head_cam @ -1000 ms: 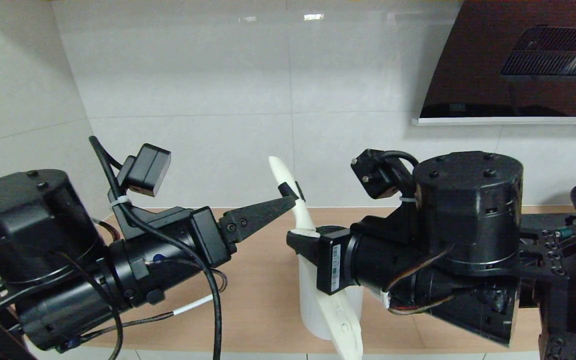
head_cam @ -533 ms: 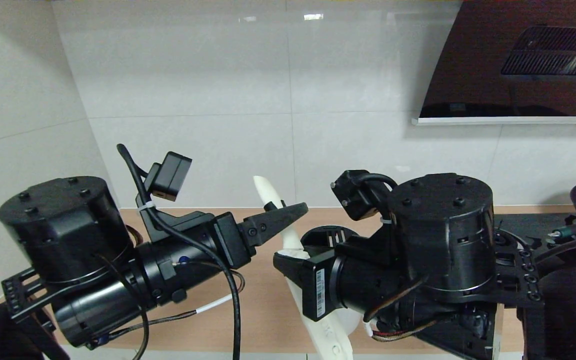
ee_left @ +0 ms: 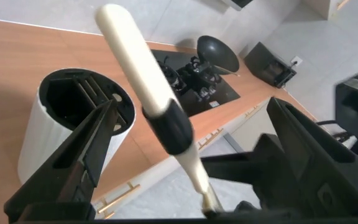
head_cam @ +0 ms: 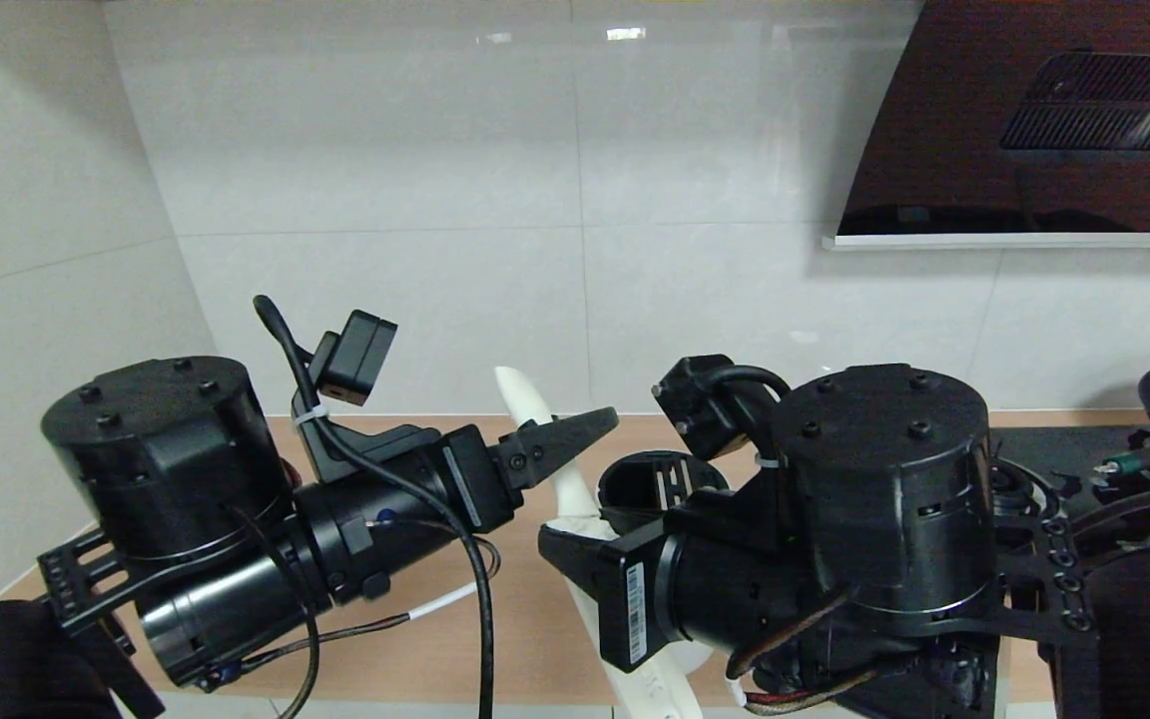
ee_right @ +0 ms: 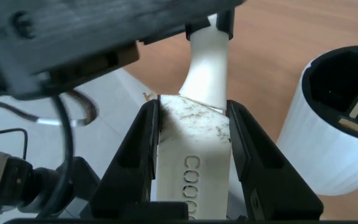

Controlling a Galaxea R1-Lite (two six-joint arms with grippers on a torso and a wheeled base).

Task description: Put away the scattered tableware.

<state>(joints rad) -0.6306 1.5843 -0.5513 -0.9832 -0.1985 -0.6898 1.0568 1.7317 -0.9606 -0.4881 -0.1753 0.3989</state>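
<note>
Both arms have sunk lower, bringing the white plastic spatula (head_cam: 525, 394), blade pinched in the right gripper (ee_right: 194, 149) fingers and handle between the left gripper (ee_left: 191, 118) spread fingers, near the white ribbed utensil holder (ee_left: 36, 143) on the wooden surface (head_cam: 520, 619), so stowing looks close.

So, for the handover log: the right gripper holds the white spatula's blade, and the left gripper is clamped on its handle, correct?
No: the left gripper is open, straddling the white spatula at its handle without touching, per the left wrist view. The right gripper does hold its blade.
</note>
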